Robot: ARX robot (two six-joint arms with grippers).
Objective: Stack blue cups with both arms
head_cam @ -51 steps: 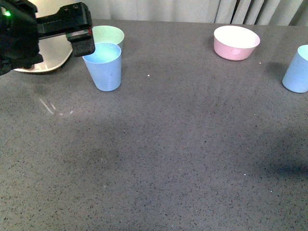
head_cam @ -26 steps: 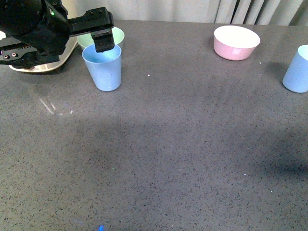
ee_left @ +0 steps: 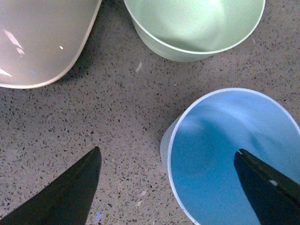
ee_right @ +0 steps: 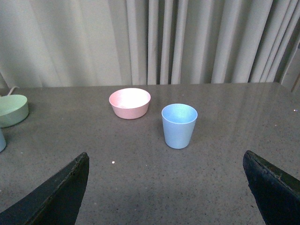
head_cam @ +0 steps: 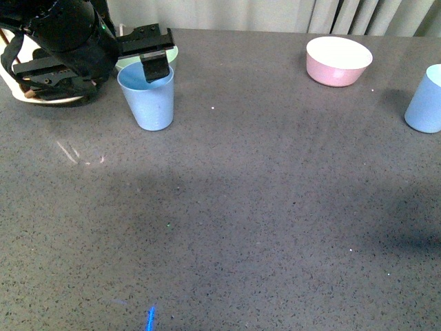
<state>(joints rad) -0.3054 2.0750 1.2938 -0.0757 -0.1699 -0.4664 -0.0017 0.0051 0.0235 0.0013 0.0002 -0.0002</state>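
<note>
Where the worktop (head_cam: 275, 207) nears its back left corner, a light blue tapering cup (head_cam: 147, 100) stands upright just before the mint-green bowl (ee_left: 192, 23); its twin (head_cam: 425, 100) stands at the right edge. Over the first, the left gripper (ee_left: 167, 151) is spread wide, one finger inside the rim and one outside. The right gripper (ee_right: 165, 157) gapes wide, holding nothing, apart from the twin.

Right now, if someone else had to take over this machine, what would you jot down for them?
Left tool: open, straddling the rim of the left blue cup, one finger inside, not gripping.
Right tool: open, empty, facing the right blue cup from a distance.
Both cups stand upright, far apart.
Done: nothing lifted or stacked.
Left: grip each cup, nest one into the other.
</note>
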